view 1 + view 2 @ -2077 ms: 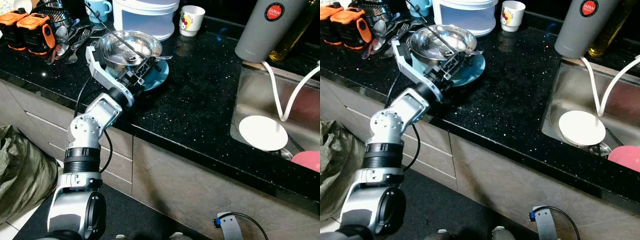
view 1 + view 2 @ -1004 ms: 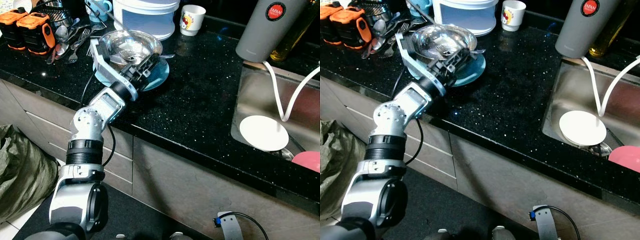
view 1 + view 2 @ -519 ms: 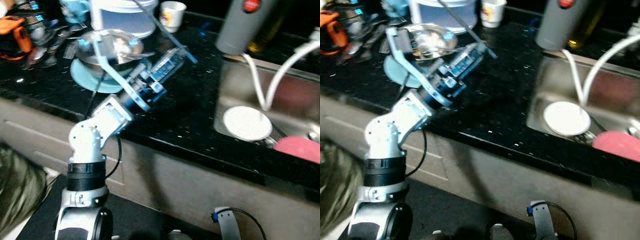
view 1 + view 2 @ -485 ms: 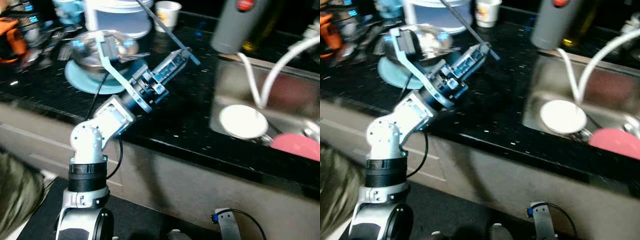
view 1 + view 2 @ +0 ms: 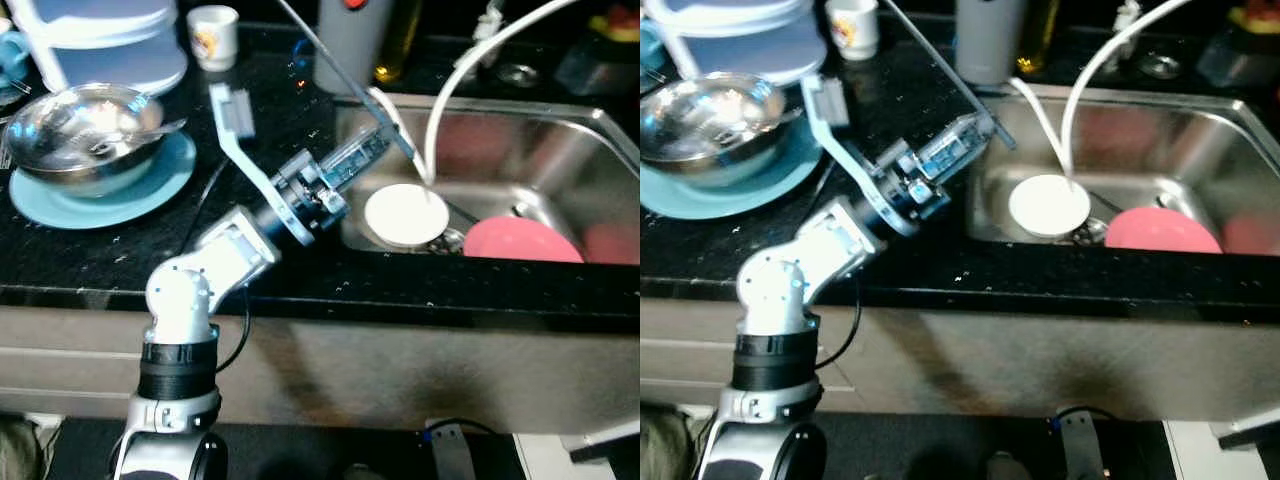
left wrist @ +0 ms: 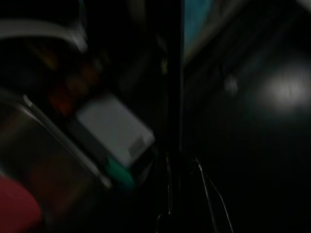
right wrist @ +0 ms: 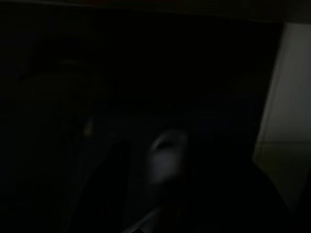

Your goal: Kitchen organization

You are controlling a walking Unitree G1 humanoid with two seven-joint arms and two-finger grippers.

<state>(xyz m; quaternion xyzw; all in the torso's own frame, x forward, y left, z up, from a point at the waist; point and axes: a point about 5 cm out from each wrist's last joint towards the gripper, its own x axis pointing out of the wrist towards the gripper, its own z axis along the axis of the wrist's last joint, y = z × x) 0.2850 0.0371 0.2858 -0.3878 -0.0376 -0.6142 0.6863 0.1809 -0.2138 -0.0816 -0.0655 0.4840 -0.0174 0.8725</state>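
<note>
My left gripper [image 5: 385,128] is reaching out over the left edge of the shiny steel sink [image 5: 560,150]. Its two black fingers are pinched tight on a long thin grey utensil [image 5: 330,52], which sticks up and back from the gripper, away from the sink. I think I hold it low on the handle so it will not swing, and I carry it here because dirty things go in the sink. Inside the sink, just past the gripper, lie a round white plate [image 5: 405,214] and a pink plate [image 5: 522,240]. Well away from the sink, on the black counter, a shiny metal bowl [image 5: 82,124] sits on a flat blue plate [image 5: 110,196]. My right arm hangs idle, and I cannot tell how its fingers are.
</note>
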